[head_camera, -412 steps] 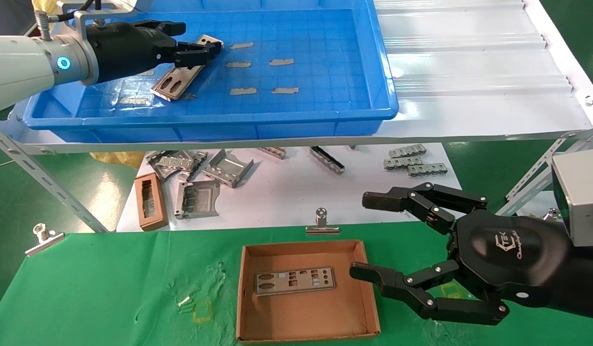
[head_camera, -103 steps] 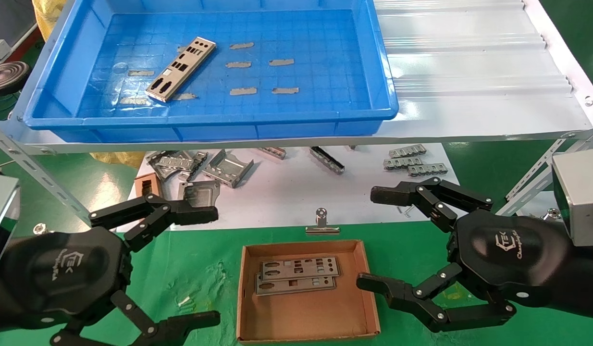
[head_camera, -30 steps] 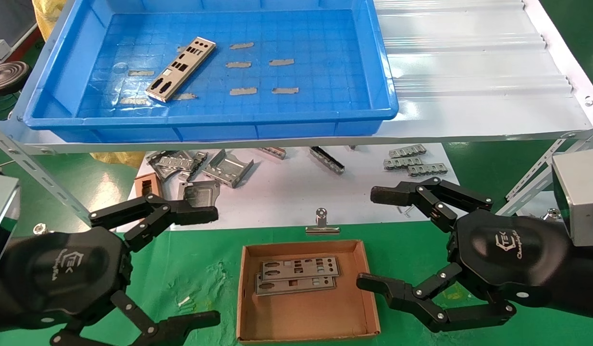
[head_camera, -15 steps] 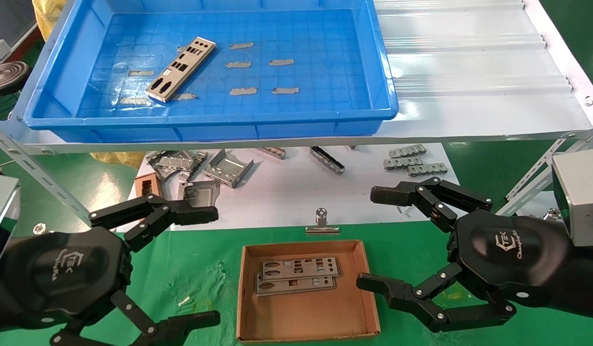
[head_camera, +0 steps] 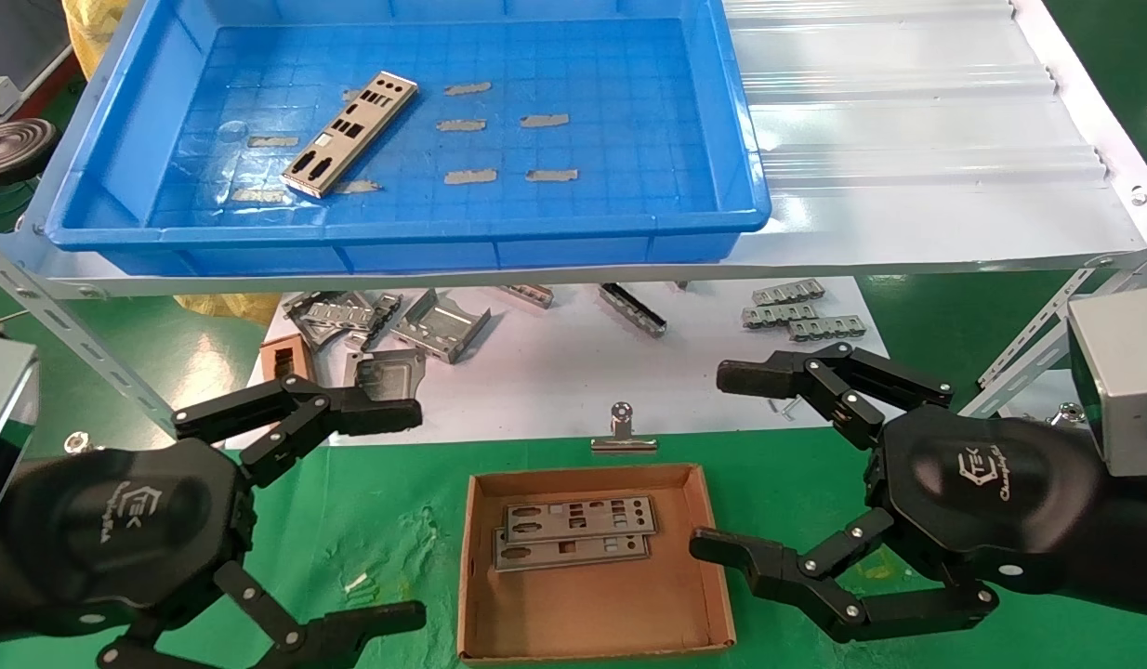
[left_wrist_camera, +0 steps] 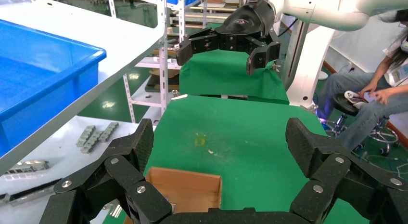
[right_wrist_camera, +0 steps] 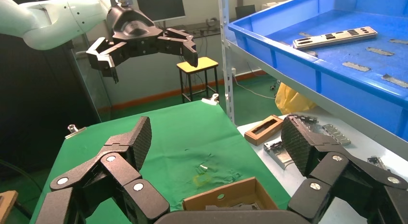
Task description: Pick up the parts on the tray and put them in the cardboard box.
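Both sets of jaws spread wide, holding nothing. Left gripper (head_camera: 388, 516) hangs over the green cloth (head_camera: 369, 502) to the left of the box (head_camera: 587, 641); right gripper (head_camera: 727, 463) hangs over the cloth at the box's right wall, lower finger just beside the rim. Box sits on the cloth between the two grippers, with two plates (head_camera: 573, 531) lying flat inside toward its far half, one partly overlapping the other, long sides running left to right. One more plate (head_camera: 350, 133) lies on the tray (head_camera: 722, 139) floor, left of centre, angled diagonally, apart from the walls. Tray rests on the upper white shelf (head_camera: 908, 139). Lower white sheet (head_camera: 555, 372) beyond the cloth carries loose grey brackets (head_camera: 439, 325) and ridged strips (head_camera: 797, 311). Clip (head_camera: 622, 429) on the cloth edge just behind the box.
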Motion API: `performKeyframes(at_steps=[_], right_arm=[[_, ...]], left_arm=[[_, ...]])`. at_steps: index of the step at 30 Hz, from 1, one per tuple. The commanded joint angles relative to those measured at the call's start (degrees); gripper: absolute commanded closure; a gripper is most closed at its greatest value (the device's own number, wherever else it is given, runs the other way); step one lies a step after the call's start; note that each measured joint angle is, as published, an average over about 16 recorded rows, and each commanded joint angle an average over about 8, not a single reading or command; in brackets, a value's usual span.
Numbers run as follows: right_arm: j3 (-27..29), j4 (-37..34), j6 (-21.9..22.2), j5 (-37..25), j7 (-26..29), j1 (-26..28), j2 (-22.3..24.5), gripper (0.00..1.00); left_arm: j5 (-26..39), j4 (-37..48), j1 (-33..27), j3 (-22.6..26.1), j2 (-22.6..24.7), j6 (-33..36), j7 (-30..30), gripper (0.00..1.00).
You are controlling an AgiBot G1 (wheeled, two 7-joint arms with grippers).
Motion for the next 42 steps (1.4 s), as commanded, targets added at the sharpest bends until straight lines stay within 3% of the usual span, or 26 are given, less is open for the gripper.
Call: performKeyframes(at_steps=[1, 42], right_arm=[[0.0, 0.0, 0.0, 0.0, 0.0, 0.0, 0.0, 0.00], [0.0, 0.0, 0.0, 0.0, 0.0, 0.0, 0.0, 0.00]], left_arm=[[0.0, 0.0, 0.0, 0.0, 0.0, 0.0, 0.0, 0.00], [0.0, 0.0, 0.0, 0.0, 0.0, 0.0, 0.0, 0.00]])
